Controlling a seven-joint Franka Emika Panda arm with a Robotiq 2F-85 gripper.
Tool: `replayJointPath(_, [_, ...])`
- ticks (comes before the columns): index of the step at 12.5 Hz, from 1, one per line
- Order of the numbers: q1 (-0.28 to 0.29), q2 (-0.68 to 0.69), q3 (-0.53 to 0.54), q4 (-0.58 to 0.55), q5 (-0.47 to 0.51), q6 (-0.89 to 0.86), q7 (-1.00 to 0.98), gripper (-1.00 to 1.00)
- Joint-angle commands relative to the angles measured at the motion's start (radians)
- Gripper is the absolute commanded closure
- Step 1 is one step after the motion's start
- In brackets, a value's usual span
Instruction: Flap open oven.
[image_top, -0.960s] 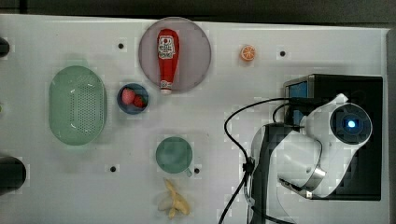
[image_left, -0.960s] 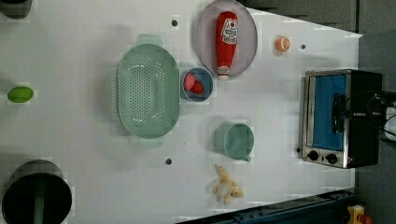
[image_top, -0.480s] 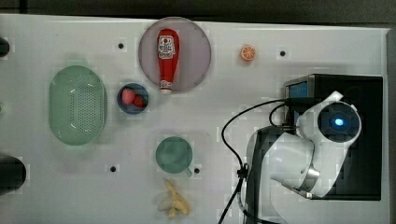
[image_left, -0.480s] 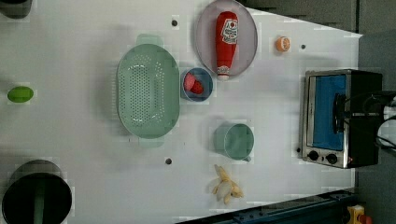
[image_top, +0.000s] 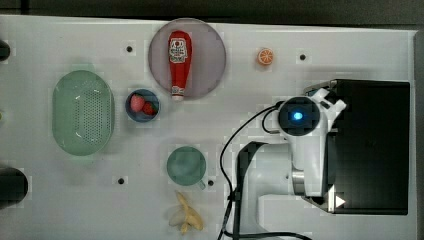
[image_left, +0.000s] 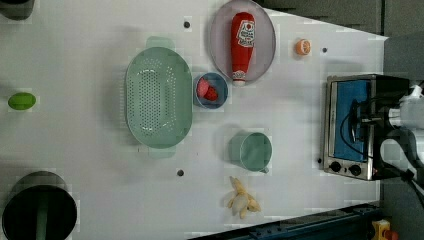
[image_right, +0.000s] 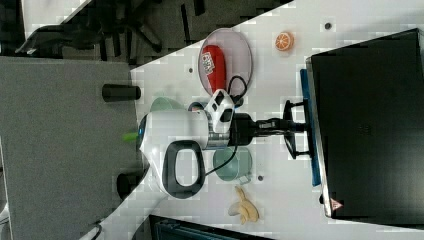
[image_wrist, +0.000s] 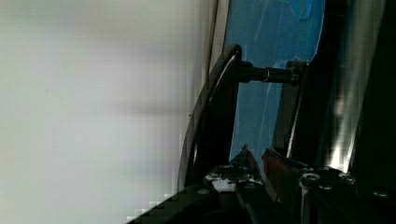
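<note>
The oven (image_top: 372, 145) stands at the top view's right, with a black top, a silver front and a blue-tinted glass door (image_right: 311, 150). In the right view my gripper (image_right: 289, 125) reaches steeply down to the door and is shut on its dark handle (image_right: 294, 145). From the wrist view the handle bar (image_wrist: 210, 121) runs past my fingers, with blue glass (image_wrist: 275, 37) behind it and a dark gap at the oven frame, so the door looks slightly ajar. In the left view the oven front (image_left: 350, 90) shows its black knobs (image_left: 345, 167).
A plate (image_top: 210, 45) holding a ketchup bottle (image_top: 179, 60), an orange slice (image_top: 265, 56), a green colander (image_top: 82, 112), a blue bowl of strawberries (image_top: 142, 105), a green cup (image_top: 186, 166) and a banana (image_top: 186, 217) lie to the top view's left of the oven. Cables trail beside the arm.
The arm's wrist has moved toward the top view's left, off the oven top and out in front of the door. The gripper stays shut on the handle.
</note>
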Motion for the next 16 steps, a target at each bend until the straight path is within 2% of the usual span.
replayJointPath(1, [0.064, 0.031, 0.058, -0.022, -0.059, -0.027, 0.261, 0.65])
replayJointPath(6, [0.116, 0.134, 0.114, -0.018, -0.125, -0.033, 0.515, 0.65])
replayJointPath(16, [0.163, 0.303, 0.117, 0.013, -0.123, 0.069, 0.568, 0.65])
